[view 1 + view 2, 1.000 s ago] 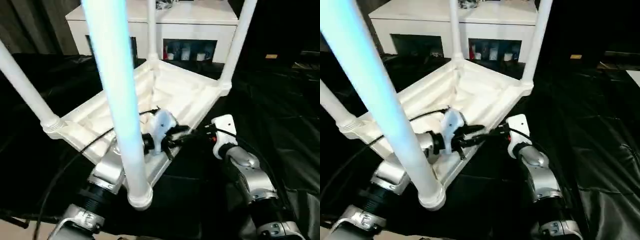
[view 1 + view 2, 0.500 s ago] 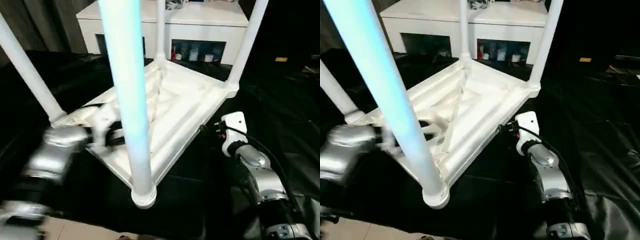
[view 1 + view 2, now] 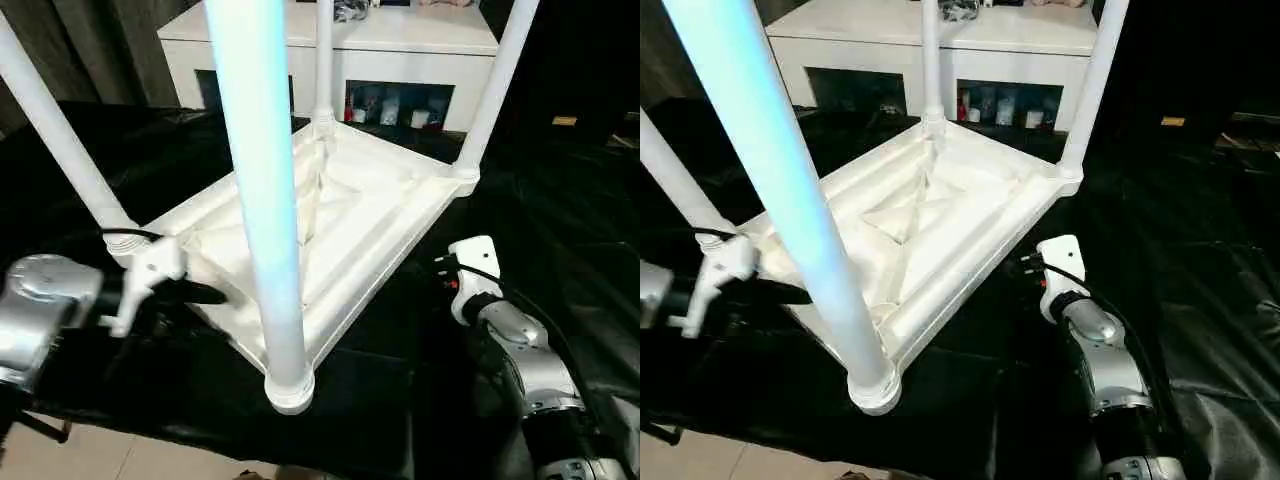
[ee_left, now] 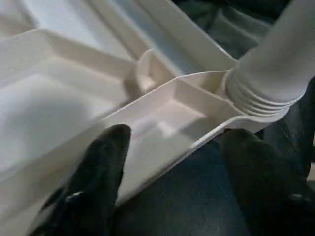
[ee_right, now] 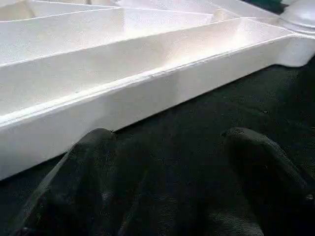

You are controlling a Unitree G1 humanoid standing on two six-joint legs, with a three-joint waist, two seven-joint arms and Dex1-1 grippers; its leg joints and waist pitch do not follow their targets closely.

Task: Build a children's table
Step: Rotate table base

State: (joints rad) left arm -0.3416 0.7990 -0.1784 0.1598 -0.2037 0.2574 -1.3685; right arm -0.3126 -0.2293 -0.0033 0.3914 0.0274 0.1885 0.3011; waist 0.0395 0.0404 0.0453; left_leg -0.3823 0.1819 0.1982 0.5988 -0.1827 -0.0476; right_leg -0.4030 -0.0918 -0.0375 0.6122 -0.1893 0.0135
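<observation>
Left eye view: upturned white ribbed table (image 3: 340, 215) with four legs up; both grippers gape wide, empty.

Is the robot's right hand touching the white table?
Apart. The right wrist view shows the right hand with black cloth lying between its fingers and the table's edge.

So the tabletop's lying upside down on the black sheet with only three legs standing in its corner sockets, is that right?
Not quite. The tabletop does lie upside down on the black sheet, but all four legs stand in its corner sockets, not three. The left eye view shows one at each corner, the nearest leg rising right before the camera.
</observation>
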